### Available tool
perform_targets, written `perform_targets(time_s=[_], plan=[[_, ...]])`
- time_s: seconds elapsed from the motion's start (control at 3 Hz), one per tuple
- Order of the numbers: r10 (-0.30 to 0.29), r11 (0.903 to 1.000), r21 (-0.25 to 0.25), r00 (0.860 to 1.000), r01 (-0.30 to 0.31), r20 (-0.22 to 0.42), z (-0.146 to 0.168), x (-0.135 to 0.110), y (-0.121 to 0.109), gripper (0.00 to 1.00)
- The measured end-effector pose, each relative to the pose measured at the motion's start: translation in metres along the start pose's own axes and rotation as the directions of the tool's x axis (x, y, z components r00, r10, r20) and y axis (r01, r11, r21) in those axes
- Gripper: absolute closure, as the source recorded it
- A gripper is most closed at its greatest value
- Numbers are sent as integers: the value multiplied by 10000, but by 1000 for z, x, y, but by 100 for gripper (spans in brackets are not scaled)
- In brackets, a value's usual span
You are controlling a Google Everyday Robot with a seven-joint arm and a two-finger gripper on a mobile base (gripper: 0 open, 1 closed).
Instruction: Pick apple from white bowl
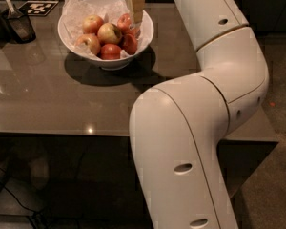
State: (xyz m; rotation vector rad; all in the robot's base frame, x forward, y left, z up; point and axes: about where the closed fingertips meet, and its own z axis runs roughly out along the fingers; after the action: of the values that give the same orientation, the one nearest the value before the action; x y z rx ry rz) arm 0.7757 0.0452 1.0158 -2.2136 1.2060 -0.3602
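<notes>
The white bowl (145, 30) stands on the dark table, lined with crinkled white paper and holding several apples. The apple (108, 33), pale yellow-orange with a pink blush and a dark stem dimple, lies in the middle of the pile. A redder apple (125, 21) lies at the back right and smaller deep-red ones (110, 51) at the front. My gripper (135, 13) hangs down from the top edge into the right side of the bowl. It is just above the redder apple and to the right of the pale apple.
A dark holder with a utensil (20, 24) stands at the table's left, with a black-and-white marker card (37, 7) behind it. My white arm (205, 104) fills the right and front, overhanging the table (62, 109) and its front edge.
</notes>
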Motion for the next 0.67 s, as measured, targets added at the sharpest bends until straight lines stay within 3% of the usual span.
perform_targets(time_s=[0.33, 0.67], plan=[[288, 9981, -526, 9987, -310, -425, 15, -3, 5, 0], [773, 9855, -1431, 9917, -917, -1028, 44, -13, 16, 0]])
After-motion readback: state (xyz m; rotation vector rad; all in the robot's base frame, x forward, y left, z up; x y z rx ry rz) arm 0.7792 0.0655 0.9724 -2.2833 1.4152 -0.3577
